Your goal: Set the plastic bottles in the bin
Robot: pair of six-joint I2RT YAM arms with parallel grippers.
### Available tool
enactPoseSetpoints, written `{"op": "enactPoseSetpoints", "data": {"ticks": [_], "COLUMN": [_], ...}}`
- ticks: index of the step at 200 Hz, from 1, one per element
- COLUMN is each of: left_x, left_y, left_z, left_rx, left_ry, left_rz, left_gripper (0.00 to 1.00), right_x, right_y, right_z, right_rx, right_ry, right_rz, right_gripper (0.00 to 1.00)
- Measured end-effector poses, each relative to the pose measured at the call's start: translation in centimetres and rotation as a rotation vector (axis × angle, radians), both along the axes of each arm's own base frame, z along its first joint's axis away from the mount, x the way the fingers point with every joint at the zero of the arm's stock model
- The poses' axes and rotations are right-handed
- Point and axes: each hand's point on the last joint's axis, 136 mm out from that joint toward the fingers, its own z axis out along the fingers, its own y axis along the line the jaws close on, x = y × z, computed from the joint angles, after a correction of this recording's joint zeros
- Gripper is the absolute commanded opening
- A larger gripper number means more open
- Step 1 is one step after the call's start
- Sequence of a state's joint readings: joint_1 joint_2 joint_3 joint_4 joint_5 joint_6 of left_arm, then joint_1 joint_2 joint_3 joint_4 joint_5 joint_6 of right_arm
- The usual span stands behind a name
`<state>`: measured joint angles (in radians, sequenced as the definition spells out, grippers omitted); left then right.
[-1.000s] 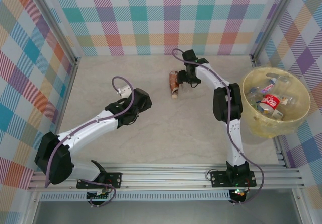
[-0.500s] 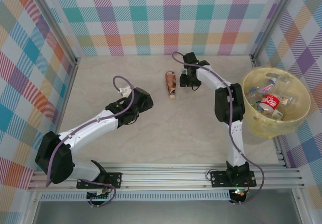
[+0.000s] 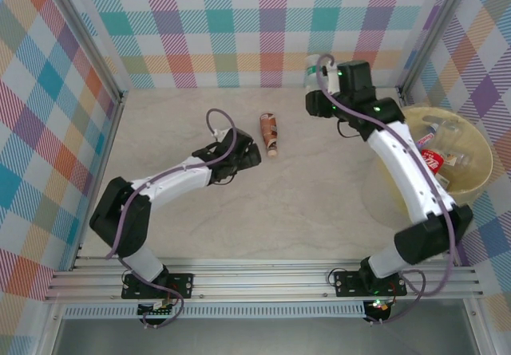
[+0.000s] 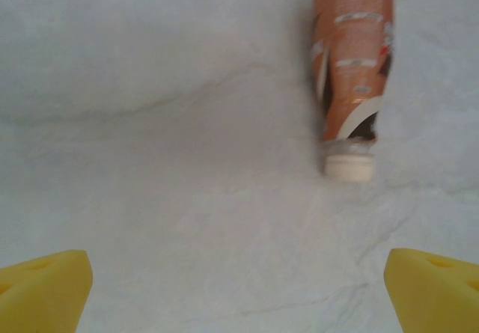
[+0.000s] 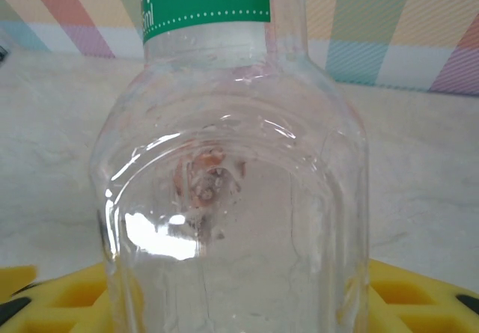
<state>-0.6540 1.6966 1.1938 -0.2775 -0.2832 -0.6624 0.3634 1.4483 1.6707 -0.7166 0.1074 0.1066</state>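
Green-label bottle: clear, gripped off the desk close to the checked back wall, top centre-right of the overhead frame.
Right tool: narrowed onto the wider part of that bottle's body, a yellow pad on each side. A grip on the broad section probably keeps the slick plastic from slipping during the carry.
Bin: at the right edge of the overhead frame, right of and lower than the held bottle. Several bottles already lie inside, one with a red label.
Orange bottle: on its side on the desk, upper centre of the overhead frame, with its white cap pointing toward the arm bases. It is not yet binned.
Left tool: jaws wide with nothing between them, low over the desk just short of the cap. In its wrist view the bottle sits upper right, so the tool is not yet lined up on it.
Step in hand: likely the carry to the bin. The right arm must swing right and clear the rim before letting go.
Risk: a release short of the rim would drop the bottle back on the desk.
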Motion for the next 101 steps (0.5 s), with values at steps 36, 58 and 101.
{"op": "enactPoseSetpoints", "data": {"ticks": [36,58,101], "left_x": [3.5,5.2,7.1], "left_y": [-2.4,-3.6,-6.2], "left_z": [-1.1,-2.3,-2.8], "left_rx": [-0.041,-0.06,-0.091], "left_ry": [-0.003,0.017,0.032], "left_rz": [-0.038,-0.061,-0.121], "left_gripper": [1.0,1.0,1.0], "right_x": [-3.1,-4.6,-9.9], "right_y": [-3.4,-7.8,-19.5], "right_z": [3.2,4.4,5.6], "right_rx": [-0.003,-0.024,-0.118], "right_ry": [-0.063,-0.074,-0.037], "right_rz": [-0.06,-0.181,-0.566], "right_gripper": [0.51,0.51,0.5]}}
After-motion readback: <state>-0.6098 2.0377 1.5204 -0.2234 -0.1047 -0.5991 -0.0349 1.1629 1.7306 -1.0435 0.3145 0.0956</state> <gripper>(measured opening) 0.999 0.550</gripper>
